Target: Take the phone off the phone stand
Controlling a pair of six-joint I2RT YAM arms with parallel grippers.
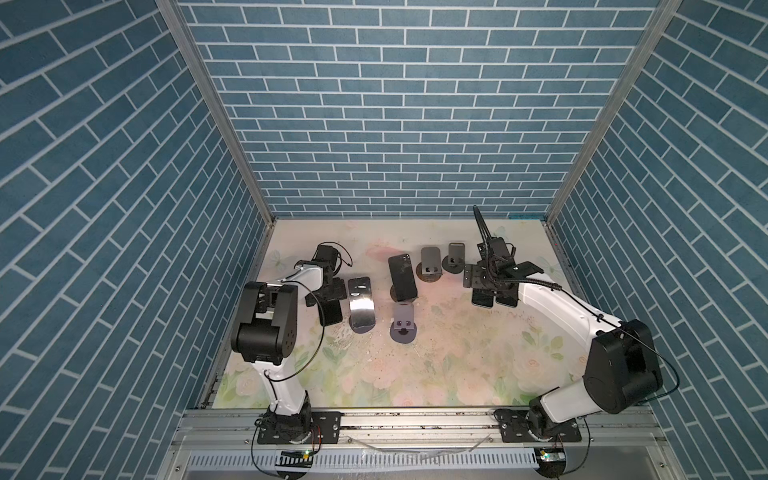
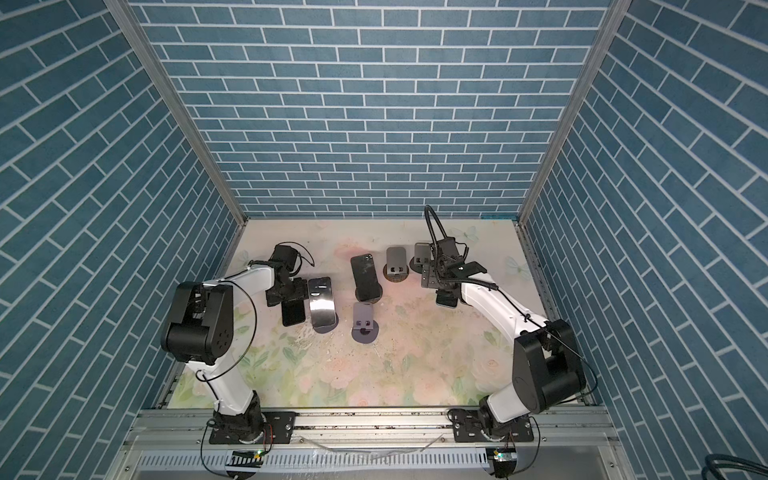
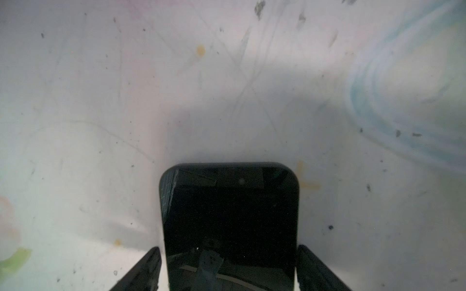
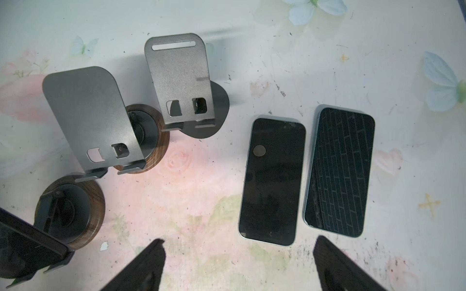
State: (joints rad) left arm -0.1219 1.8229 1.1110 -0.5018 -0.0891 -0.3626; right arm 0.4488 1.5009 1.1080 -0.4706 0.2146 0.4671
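Item: left gripper (image 3: 229,248), low over the floral table (image 1: 457,365), fingers (image 3: 146,267) standing close on either side of a dark phone (image 3: 229,214) that lies flat, screen up. The wrist view is too dim to tell whether the pads press its edges or stand just clear of them. Item: glossy phone (image 1: 360,305), just beside the dark one, leaning on a grey stand (image 1: 360,329). Item: black phone (image 1: 402,277), mid-table, leaning back on a wood-based stand (image 4: 95,201). Item: three bare stands, one grey (image 1: 403,322) nearest the front and two more behind, one wood-based (image 1: 430,262), one with a dark base (image 1: 456,253). Item: right gripper (image 4: 239,239), jaws spread wide and holding nothing, hanging above the table. Just beyond its fingertips lie two phones flat, side by side, one plain (image 4: 272,181), one mirroring the brick wall (image 4: 340,173).
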